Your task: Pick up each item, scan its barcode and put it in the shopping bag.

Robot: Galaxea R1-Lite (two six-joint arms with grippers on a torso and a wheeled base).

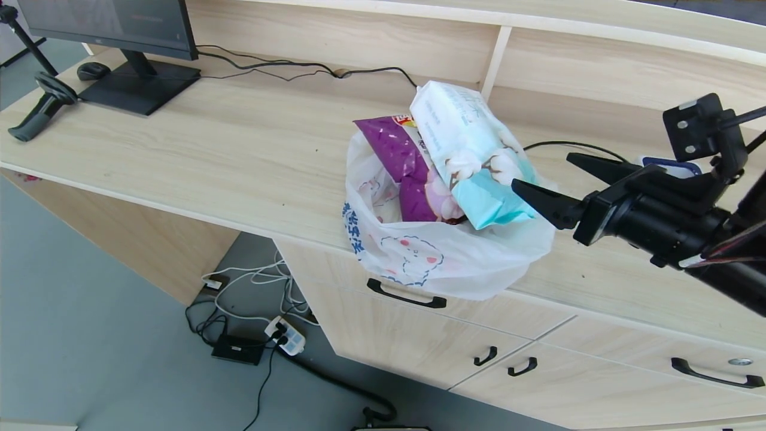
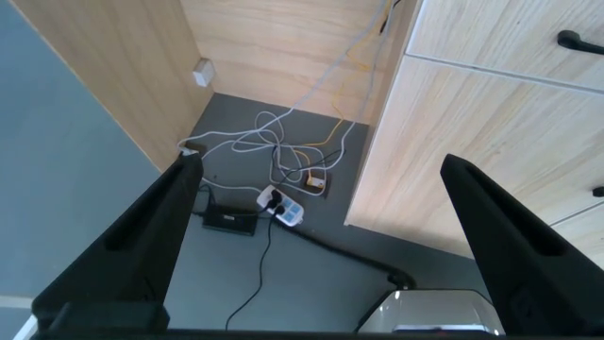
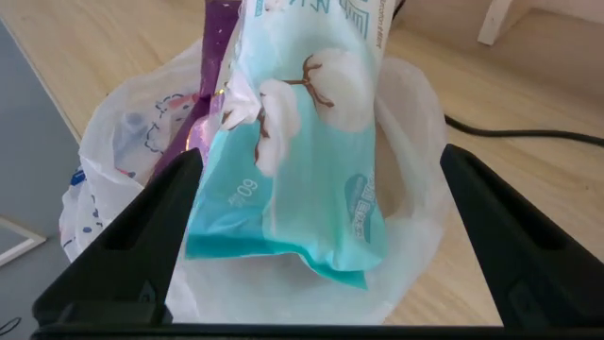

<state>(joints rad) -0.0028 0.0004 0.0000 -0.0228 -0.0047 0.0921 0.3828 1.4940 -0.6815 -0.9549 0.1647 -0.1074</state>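
Both our jaws apart: right gripper (image 1: 541, 170) near tissue pack (image 1: 473, 155), left gripper (image 2: 321, 165) empty | risk: shopping bag (image 1: 419, 257) overhangs counter (image 1: 239, 149) edge, pack protrudes; we fear a nudge topples it.

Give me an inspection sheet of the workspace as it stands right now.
Surface: light wooden counter, raised shelf behind.
Job's things: shopping bag at the front edge holds a purple snack bag and a tissue pack, both sticking out; scanner at the far left end.
Clutter: monitor and mouse back left; blue-rimmed item behind the right arm, unidentifiable.
Grippers: right gripper open, empty, beside the bag; left gripper open, empty, over the floor.
Cables: black cables along the counter's back; power strip with tangled leads on the floor.
Surroundings: drawers with black handles below the counter.
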